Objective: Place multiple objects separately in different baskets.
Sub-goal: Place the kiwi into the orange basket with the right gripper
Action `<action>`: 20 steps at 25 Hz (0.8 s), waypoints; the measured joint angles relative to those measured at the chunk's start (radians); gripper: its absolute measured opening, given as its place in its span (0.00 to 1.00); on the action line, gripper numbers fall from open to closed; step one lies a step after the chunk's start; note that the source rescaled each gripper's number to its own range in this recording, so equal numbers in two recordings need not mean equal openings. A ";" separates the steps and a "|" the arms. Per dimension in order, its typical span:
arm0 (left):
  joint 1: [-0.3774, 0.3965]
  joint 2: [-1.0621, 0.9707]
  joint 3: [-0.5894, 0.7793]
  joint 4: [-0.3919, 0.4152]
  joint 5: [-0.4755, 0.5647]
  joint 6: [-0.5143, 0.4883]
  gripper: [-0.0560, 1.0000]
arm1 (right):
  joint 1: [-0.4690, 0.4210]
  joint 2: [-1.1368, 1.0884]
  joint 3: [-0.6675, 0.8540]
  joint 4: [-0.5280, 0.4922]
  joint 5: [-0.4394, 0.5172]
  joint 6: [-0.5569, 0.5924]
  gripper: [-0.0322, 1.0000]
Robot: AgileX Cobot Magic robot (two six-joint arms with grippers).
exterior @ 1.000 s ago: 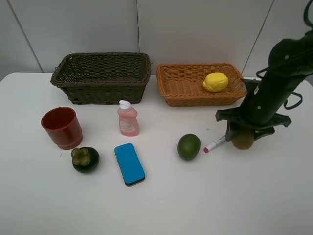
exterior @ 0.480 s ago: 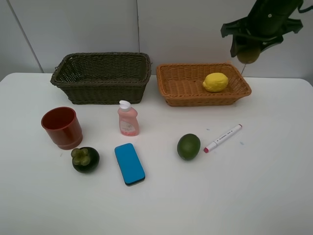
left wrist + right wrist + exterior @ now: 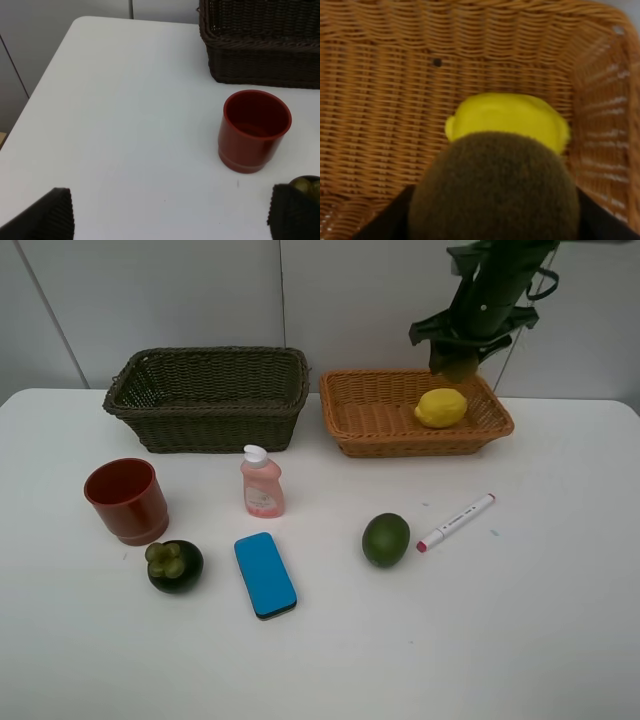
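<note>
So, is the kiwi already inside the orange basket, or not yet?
Not yet: out. The right end effector holds the kiwi in the air above the orange basket, directly over the lemon lying inside it.

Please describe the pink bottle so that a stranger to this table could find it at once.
Start at the dark basket at the back of the white table. Just in front of its right part stands the pink bottle, upright. It alone is pink with a white cap.

The blurred kiwi (image 3: 495, 190) hides part of the lemon (image 3: 507, 117); the mangosteen (image 3: 307, 186) is cut off.
</note>
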 joint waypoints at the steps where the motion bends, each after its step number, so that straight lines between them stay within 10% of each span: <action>1: 0.000 0.000 0.000 0.000 0.000 0.000 1.00 | 0.000 0.026 -0.015 0.022 0.000 -0.015 0.52; 20: 0.000 0.000 0.000 0.000 0.000 0.000 1.00 | 0.000 0.135 -0.042 0.096 -0.014 -0.032 0.52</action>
